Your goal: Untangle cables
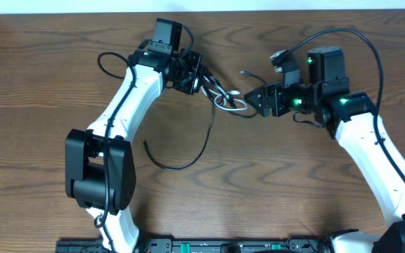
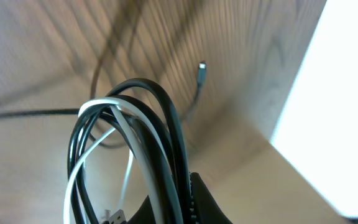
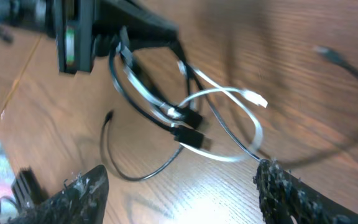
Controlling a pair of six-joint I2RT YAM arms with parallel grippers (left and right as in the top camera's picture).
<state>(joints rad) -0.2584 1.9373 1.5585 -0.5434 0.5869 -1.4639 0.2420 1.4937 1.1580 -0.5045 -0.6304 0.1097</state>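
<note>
Wooden table [image 1: 273, 197] underneath; my left gripper [image 1: 204, 81] clamps the knotted black cable [image 2: 179, 143] and white cable [image 3: 219, 92], loops lying before my right gripper [image 1: 257, 100], fingers apart.

Premises: robotics lab or test station. Grounds: left arm [image 1: 129, 98] and right arm [image 1: 380, 151], white-shelled with lit green indicator lights, stationed at a wood-grain counter [image 1: 273, 190].

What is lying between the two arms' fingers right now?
The tangled black and white cables, seen overhead: they run from the left fingers, which hold them, toward the open right fingers.
</note>
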